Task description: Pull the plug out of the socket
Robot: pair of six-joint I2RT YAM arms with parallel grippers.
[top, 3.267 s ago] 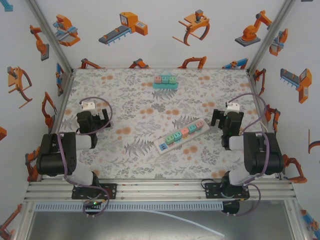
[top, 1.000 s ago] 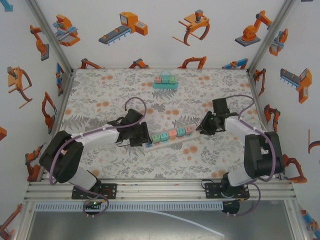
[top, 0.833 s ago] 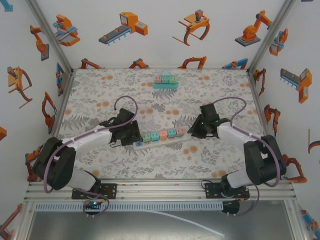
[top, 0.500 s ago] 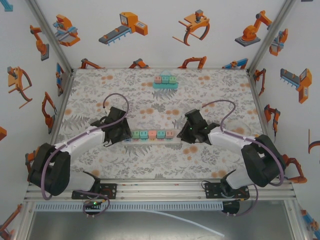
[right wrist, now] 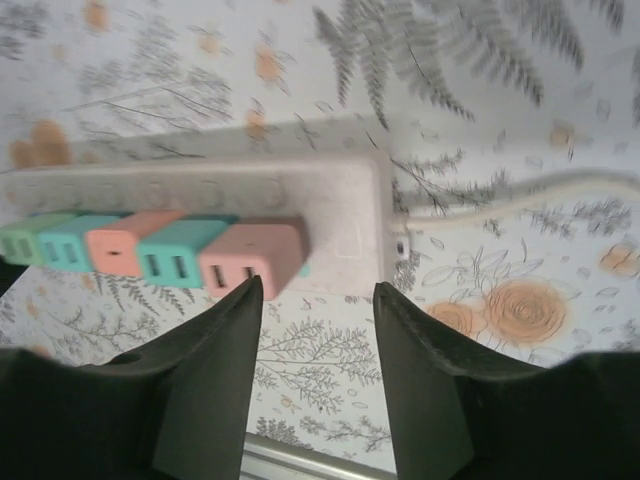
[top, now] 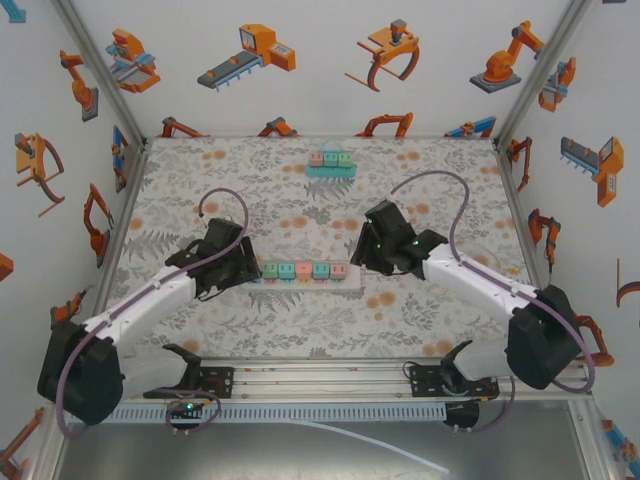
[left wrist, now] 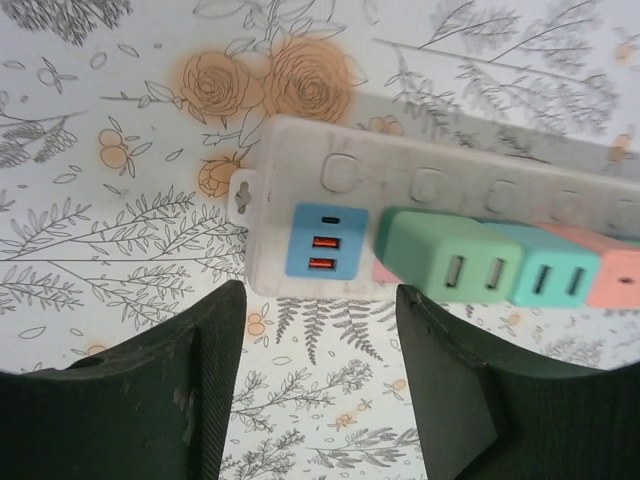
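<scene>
A white power strip [top: 352, 279] lies level across the middle of the floral mat, with several coloured plugs in a row on it. My left gripper [top: 246, 268] stands open at the strip's left end. In the left wrist view the left gripper [left wrist: 318, 300] sits just short of the blue USB block [left wrist: 325, 240] and the green plug [left wrist: 450, 258]. My right gripper [top: 361, 261] stands open at the right end. In the right wrist view the right gripper [right wrist: 318, 295] has its left finger just below the dusty pink plug [right wrist: 255, 255], nothing between the fingers.
The strip's white cable [right wrist: 520, 200] runs off to the right. A teal holder with three more plugs [top: 331, 162] stands at the back of the mat. An aluminium rail [top: 320, 375] edges the table's front, and printed walls close in the other sides.
Both arms have reached in from their resting poses. The strip has slid left and turned from slanted to level, with a gripper at each end.
</scene>
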